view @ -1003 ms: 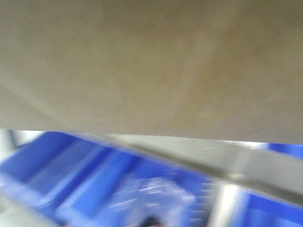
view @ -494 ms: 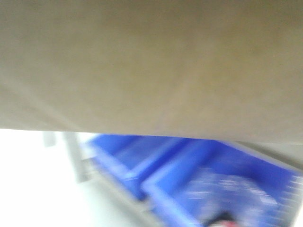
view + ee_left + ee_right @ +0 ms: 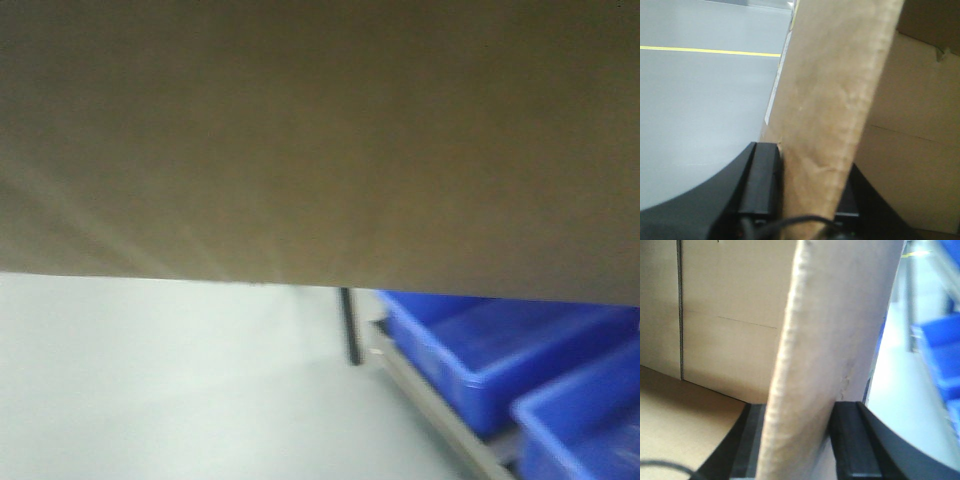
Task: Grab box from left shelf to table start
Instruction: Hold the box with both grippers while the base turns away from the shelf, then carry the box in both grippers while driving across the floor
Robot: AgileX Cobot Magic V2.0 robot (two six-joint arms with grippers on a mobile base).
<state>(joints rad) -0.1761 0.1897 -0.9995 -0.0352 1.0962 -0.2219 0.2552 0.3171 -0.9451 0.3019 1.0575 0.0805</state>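
Swinging round now: blue bins have slid off right, pale surface opening up lower left. Out from the left gripper, clamped on one box wall; right gripper clamped on the opposite wall. Both wall edges stand upright between the fingers, and the box's lower edge spans the front view, nearly level.

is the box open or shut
Open: the left gripper and right gripper each clamp their jaws over a bare wall edge, with the box interior showing beyond.
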